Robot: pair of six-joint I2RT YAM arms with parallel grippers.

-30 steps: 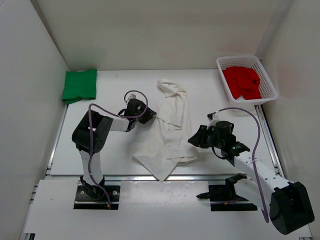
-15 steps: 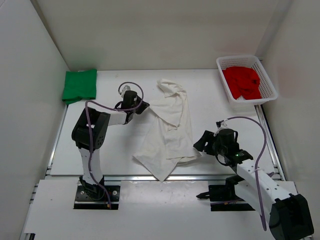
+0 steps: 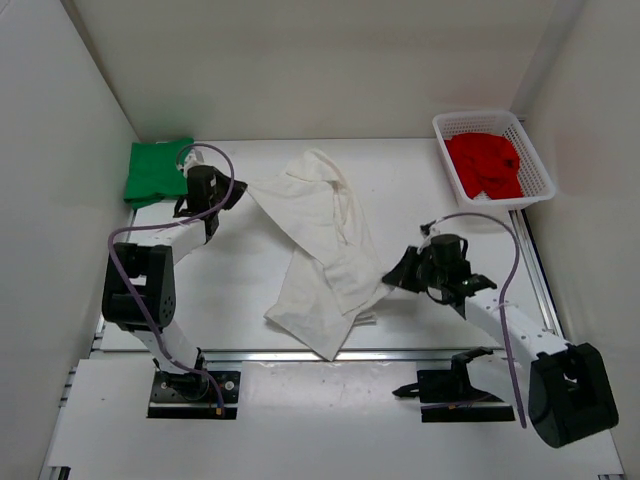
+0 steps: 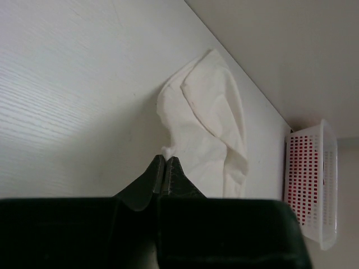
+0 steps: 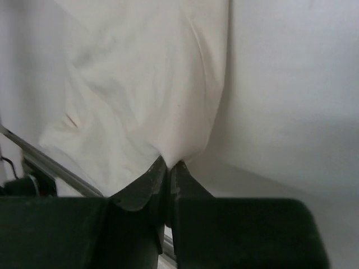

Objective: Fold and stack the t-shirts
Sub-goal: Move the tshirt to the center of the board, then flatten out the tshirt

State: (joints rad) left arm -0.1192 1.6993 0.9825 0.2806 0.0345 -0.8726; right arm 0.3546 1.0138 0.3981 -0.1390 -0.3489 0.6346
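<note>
The off-white t-shirt (image 3: 320, 245) lies crumpled down the middle of the table, one corner drawn out to the left. My left gripper (image 3: 238, 187) is shut on that corner, right beside the folded green t-shirt (image 3: 158, 170) at the back left. In the left wrist view the pinched cloth shows at the gripper (image 4: 166, 158), with the off-white t-shirt (image 4: 207, 123) trailing beyond. My right gripper (image 3: 392, 280) is shut on the shirt's right edge; the right wrist view has the gripper (image 5: 168, 164) holding the off-white t-shirt (image 5: 140, 89). The red t-shirt (image 3: 484, 165) lies bunched in the basket.
A white mesh basket (image 3: 537, 165) stands at the back right, also seen as the basket (image 4: 311, 185) in the left wrist view. White walls close the table on three sides. A metal rail (image 3: 260, 353) runs along the near edge.
My left gripper closed on the shirt's corner and pulled it left and back toward the green shirt, stretching the cloth. My right gripper closed on the shirt's right edge.
</note>
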